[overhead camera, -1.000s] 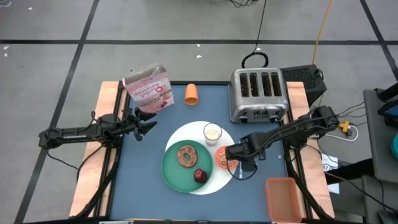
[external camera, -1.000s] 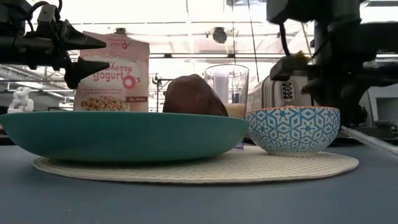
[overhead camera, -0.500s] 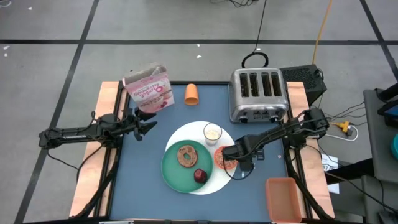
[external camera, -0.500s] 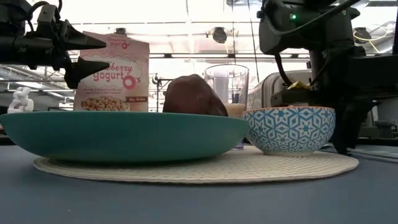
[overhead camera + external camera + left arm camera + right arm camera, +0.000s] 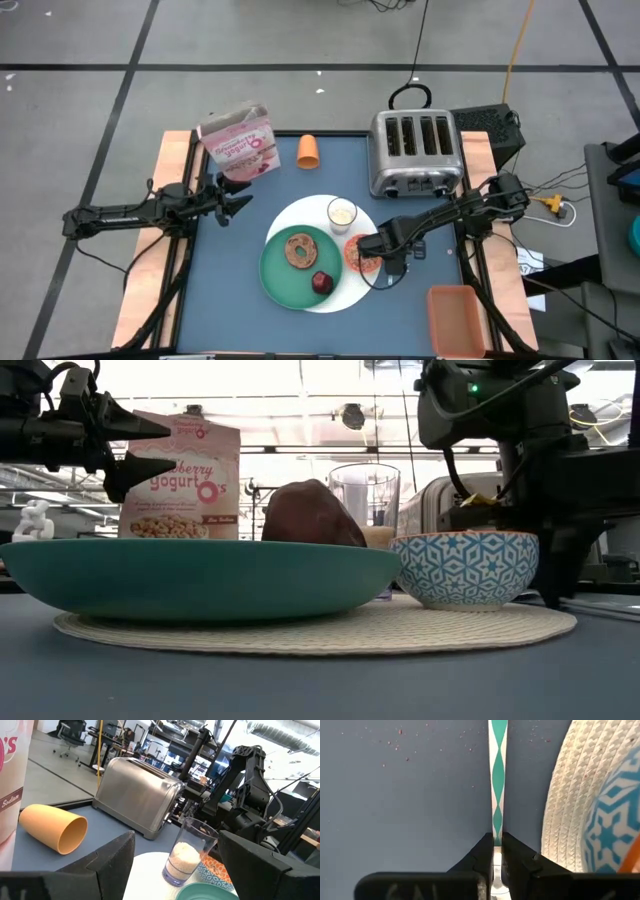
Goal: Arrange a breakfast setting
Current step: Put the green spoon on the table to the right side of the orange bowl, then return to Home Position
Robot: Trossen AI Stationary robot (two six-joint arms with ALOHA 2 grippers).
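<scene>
A woven white round placemat (image 5: pixel 352 282) anchors the setting on a blue-grey tabletop (image 5: pixel 250 230). On it sit a teal-green plate (image 5: pixel 285 275) bearing a brown bagel (image 5: pixel 299 250) and a dark red fruit (image 5: pixel 321 283), a clear glass (image 5: pixel 342 213) part-filled with something white, and a bowl (image 5: pixel 360 255) at the mat's right edge.

Overhead, the bowl reads orange inside; from table height its outer wall (image 5: pixel 465 568) shows a blue-and-white star pattern.

The right gripper (image 5: pixel 392 264) is down just right of the bowl. Only its wrist camera shows what it holds: its fingers (image 5: pixel 482 852) are pinched onto a utensil handle (image 5: pixel 497 780) with a teal-and-white diamond pattern, lying on the table just beside the mat's coarse weave (image 5: pixel 565 795).

The left gripper (image 5: pixel 236 198) hangs left of the mat with its fingers spread, empty. Its wrist view takes in a shiny steel toaster (image 5: pixel 140 795) and an orange cup (image 5: pixel 52 826) on its side, both beyond the mat, near a pink cereal box (image 5: pixel 240 140).
</scene>
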